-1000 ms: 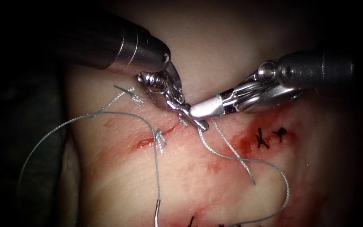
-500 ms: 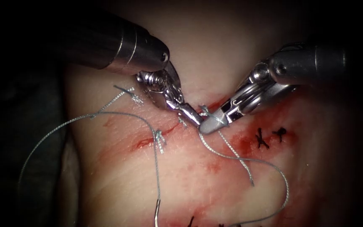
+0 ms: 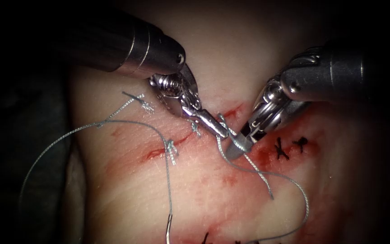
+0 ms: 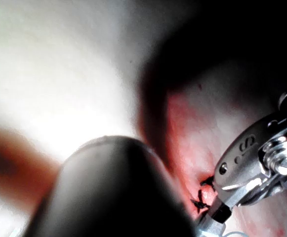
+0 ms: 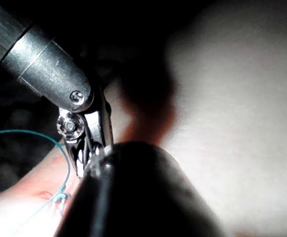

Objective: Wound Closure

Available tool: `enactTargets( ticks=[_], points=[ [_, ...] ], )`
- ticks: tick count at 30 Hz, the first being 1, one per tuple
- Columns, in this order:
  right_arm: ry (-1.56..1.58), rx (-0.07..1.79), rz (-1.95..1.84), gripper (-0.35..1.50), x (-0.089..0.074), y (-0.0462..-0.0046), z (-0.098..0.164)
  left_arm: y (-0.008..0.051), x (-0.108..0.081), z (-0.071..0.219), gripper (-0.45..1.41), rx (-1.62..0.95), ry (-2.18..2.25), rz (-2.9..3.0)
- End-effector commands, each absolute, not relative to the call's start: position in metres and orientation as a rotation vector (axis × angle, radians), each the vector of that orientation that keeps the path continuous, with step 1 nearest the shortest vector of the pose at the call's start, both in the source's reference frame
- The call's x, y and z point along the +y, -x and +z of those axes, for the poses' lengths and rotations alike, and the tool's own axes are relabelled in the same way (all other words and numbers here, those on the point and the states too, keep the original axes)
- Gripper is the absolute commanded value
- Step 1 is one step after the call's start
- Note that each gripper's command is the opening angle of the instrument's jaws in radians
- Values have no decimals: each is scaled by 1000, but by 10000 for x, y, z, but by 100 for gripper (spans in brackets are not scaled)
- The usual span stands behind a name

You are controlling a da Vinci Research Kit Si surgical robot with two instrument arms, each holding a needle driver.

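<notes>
The tissue [image 3: 204, 194] has a red cut [image 3: 159, 152] running up to the right, with pale thread knots [image 3: 171, 149] tied across it. My left tool [image 3: 220, 131] reaches in from the upper left, shut on the grey thread [image 3: 294, 185] just beside the newest knot [image 3: 222, 119]. From its tip the thread sweeps down in a wide loop on the right side. My right tool [image 3: 236, 147] points steeply down, its tip over the top of a short thread tail [image 3: 260, 178]. The needle [image 3: 169, 228] lies on the tissue at the lower edge, held by neither tool.
Dark stitches [image 3: 281, 149] sit in red fluid right of the tools, and they appear in the left wrist view as dark stitches [image 4: 202, 195] beside the right tool [image 4: 252, 168]. The right wrist view has the left tool [image 5: 84, 133] and teal thread [image 5: 34, 133]. A long strand [image 3: 46, 153] arcs off left.
My right tool has swung from lying nearly level to pointing steeply down, its tip dropping right and below the left tool's tip. The left tool, needle and thread loop have barely moved.
</notes>
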State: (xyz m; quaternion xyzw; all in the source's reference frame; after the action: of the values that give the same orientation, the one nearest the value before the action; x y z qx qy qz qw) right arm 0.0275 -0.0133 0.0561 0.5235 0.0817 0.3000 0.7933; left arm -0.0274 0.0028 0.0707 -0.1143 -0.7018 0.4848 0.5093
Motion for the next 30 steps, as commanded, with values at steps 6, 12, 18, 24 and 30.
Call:
enactTargets(
  ticks=[6,12,18,24,30],
  points=[
    [-1008,161,569,-35,-132,-287,563,282,28,713,-45,-1688,277,1167],
    [-945,220,526,-35,-134,-288,562,284,25,715,-45,-1684,279,1168],
    [-917,260,459,-35,-142,-287,553,288,27,716,-45,-1680,281,1165],
    [-874,245,448,-35,-141,-291,550,294,26,719,-45,-1672,286,1163],
    [-831,219,446,-35,-132,-288,552,294,27,719,-45,-1673,285,1163]
  ],
)
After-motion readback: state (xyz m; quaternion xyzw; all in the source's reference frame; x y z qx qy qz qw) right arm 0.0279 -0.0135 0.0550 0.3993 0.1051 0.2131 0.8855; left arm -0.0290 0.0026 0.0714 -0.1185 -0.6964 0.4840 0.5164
